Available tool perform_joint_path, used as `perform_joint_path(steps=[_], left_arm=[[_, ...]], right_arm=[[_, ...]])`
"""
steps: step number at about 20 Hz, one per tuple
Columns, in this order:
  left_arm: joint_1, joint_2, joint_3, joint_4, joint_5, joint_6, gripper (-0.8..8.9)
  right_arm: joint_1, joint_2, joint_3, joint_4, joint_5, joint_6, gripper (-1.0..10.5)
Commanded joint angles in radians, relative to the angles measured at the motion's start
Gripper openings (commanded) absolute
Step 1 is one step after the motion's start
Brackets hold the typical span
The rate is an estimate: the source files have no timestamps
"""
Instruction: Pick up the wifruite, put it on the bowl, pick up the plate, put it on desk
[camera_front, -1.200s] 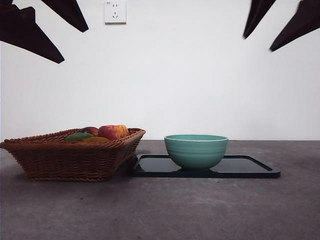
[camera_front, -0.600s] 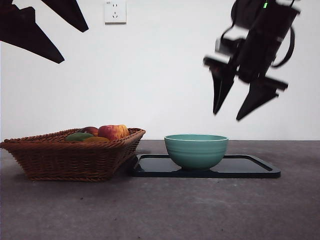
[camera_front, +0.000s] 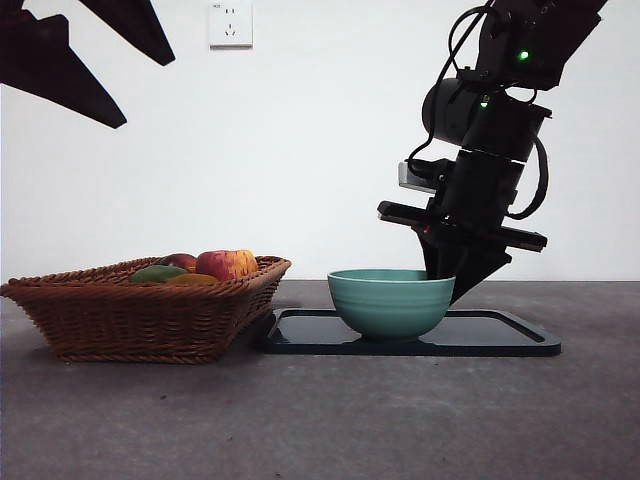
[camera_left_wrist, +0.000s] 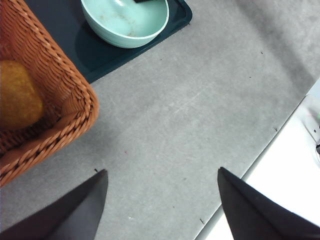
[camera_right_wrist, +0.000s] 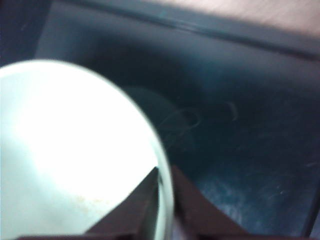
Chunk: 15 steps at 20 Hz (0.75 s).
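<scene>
The mint-teal bowl (camera_front: 392, 301) stands on the dark flat plate (camera_front: 500, 335) on the desk (camera_front: 320, 420). My right gripper (camera_front: 452, 268) has come down on the bowl's far right rim. In the right wrist view its jaws (camera_right_wrist: 165, 175) stand close together, one inside and one outside the pale rim of the bowl (camera_right_wrist: 75, 160). The wifruite (camera_left_wrist: 17, 102), a dull golden-brown oval, lies in the wicker basket (camera_left_wrist: 60, 90). My left gripper (camera_left_wrist: 160, 200) hangs open high above the desk, beside the basket and clear of everything.
The wicker basket (camera_front: 140, 310) at the left holds a red-yellow apple (camera_front: 226, 264) and a green fruit (camera_front: 157, 273); its right corner nearly touches the plate. The desk's edge (camera_left_wrist: 260, 155) runs near the left gripper. A wall socket (camera_front: 230, 24) is on the white wall.
The right arm has dropped from high at the top right to the bowl, and its jaws have closed from wide open onto the rim. The left arm has not moved.
</scene>
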Motion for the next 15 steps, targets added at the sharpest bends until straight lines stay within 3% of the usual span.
perform_joint_path(steps=[1, 6, 10, 15], left_arm=[[-0.005, 0.005, 0.01, 0.006, 0.003, 0.016, 3.44], [-0.005, 0.005, 0.01, 0.007, 0.003, 0.016, 3.44], [-0.005, 0.005, 0.01, 0.006, 0.003, 0.016, 3.44], [-0.005, 0.005, 0.01, 0.006, 0.003, 0.017, 3.44]], right_arm=[[0.003, -0.003, 0.021, 0.006, 0.006, -0.012, 0.1], [0.005, -0.135, 0.021, -0.018, 0.002, -0.014, 0.0], [0.018, -0.314, 0.021, -0.154, -0.06, -0.04, 0.1], [0.084, -0.54, -0.035, -0.253, -0.075, -0.058, 0.0]])
